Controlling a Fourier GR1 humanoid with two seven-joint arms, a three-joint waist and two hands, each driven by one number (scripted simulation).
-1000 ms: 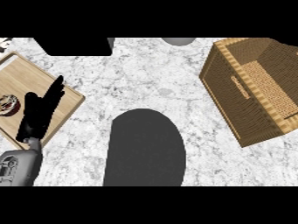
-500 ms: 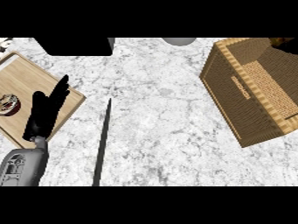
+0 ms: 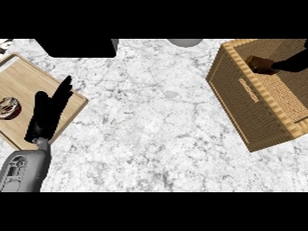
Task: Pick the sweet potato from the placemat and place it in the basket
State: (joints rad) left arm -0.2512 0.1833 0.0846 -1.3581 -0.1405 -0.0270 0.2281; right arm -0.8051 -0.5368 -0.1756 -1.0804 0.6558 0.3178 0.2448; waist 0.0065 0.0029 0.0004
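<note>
Newly arrived over the square woven wicker basket [image 3: 269,97], the robot's black right hand [image 3: 296,61] grips the brown sweet potato [image 3: 259,64], poised for release. Left hand [image 3: 46,115] rests open, fingers straight, above the wooden board [image 3: 16,85].

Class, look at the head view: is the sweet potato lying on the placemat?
No: the right hand holds the sweet potato over the basket.
</note>
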